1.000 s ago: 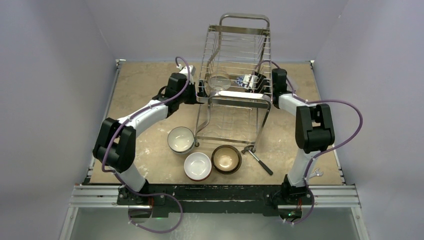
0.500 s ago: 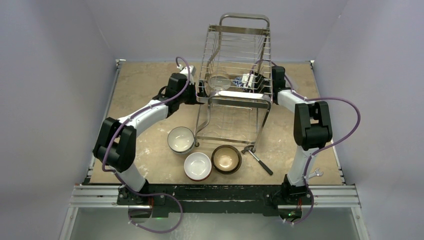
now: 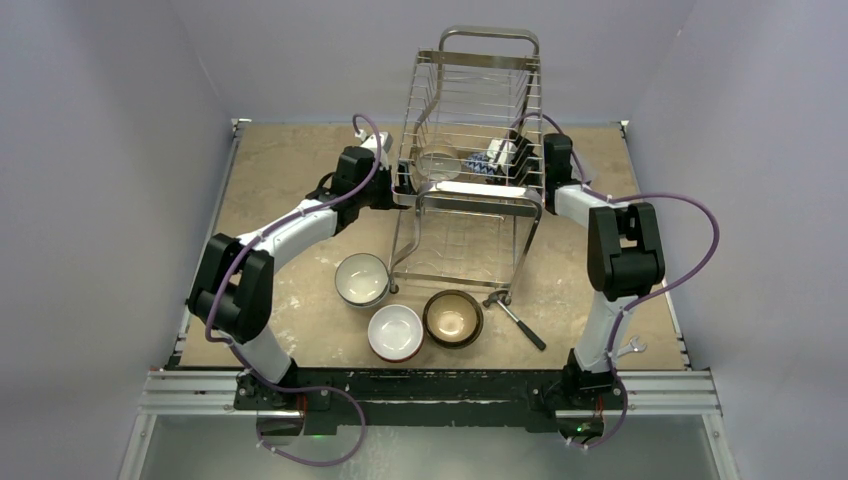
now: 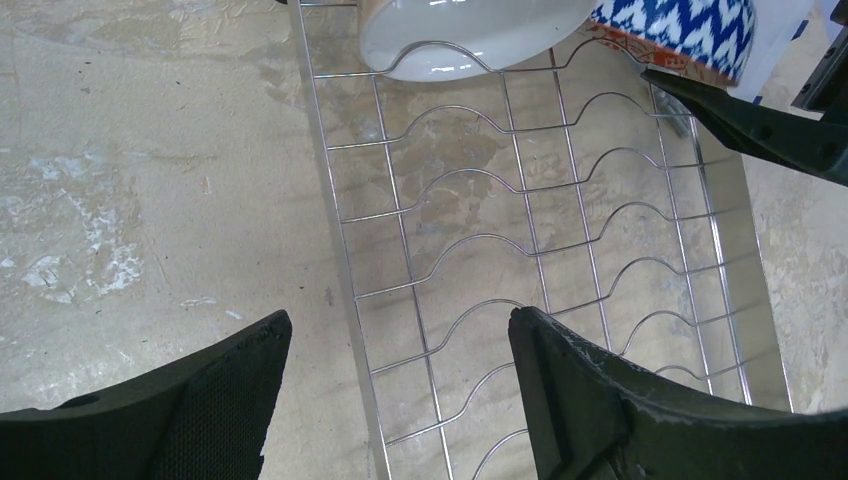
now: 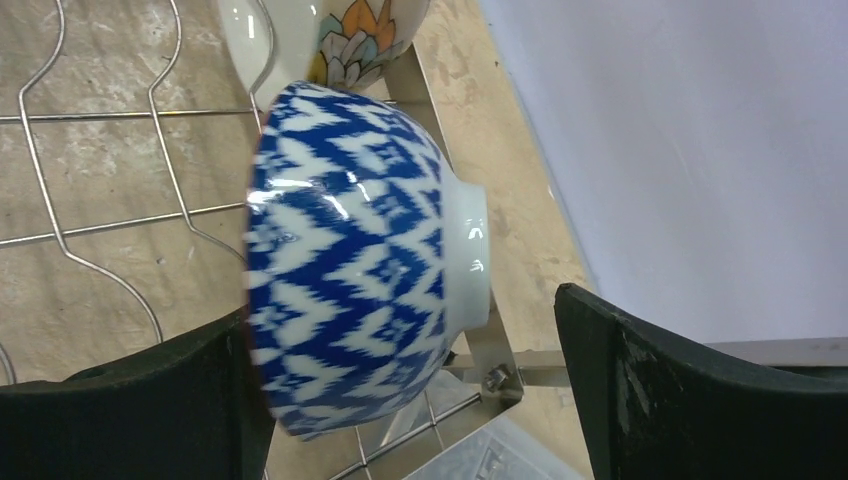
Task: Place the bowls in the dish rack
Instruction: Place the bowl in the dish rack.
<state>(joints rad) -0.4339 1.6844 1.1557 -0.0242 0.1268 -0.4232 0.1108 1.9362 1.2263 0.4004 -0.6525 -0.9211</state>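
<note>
- The right hand point(image 5: 412, 320) has spread wide since a second ago. The blue-and-white bowl point(image 5: 350, 250) stands on edge between its fingers, with a gap at the bowl's foot.
- That bowl sits at the right end of the dish rack's point(image 3: 470, 100) lower tier, just right of a glossy white bowl point(image 4: 460, 40).
- The left hand point(image 4: 395, 340) stays wide and empty at the rack's left side.
- On the desk point(image 3: 280, 170), near the rack's legs, the pale bowl point(image 3: 362, 279), red-rimmed bowl point(image 3: 395, 332) and brown bowl point(image 3: 453, 318) lie unmoved.

Blue bowl point(image 5: 350, 260) occupies right claw point(image 5: 410, 390) gap; left claw point(image 4: 395, 385) gap free, dish rack point(image 4: 342, 240) wires beneath.
</note>
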